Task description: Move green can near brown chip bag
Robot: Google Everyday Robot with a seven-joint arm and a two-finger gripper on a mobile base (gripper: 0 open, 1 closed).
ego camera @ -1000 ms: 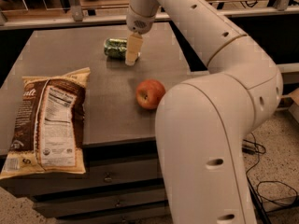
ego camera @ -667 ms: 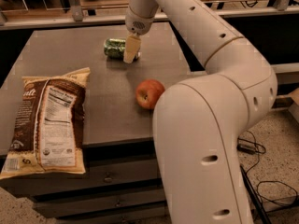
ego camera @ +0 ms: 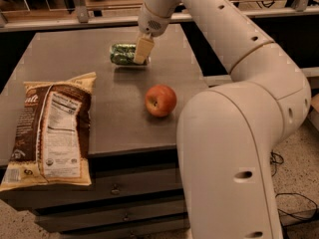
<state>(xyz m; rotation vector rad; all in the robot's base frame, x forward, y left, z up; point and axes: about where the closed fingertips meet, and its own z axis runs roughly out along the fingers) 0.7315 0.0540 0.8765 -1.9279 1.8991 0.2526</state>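
The green can (ego camera: 122,54) lies on its side at the back of the dark table (ego camera: 119,118). My gripper (ego camera: 141,51) reaches down from the arm (ego camera: 164,4) and sits over the can's right end, touching or just in front of it. The brown chip bag (ego camera: 50,128) lies flat at the table's front left corner with its white nutrition label facing up. It is well apart from the can.
A red apple (ego camera: 160,100) sits on the table in front of and to the right of the can. My own arm and body (ego camera: 234,148) fill the right side. Drawers (ego camera: 114,208) are under the tabletop. Rails run behind the table.
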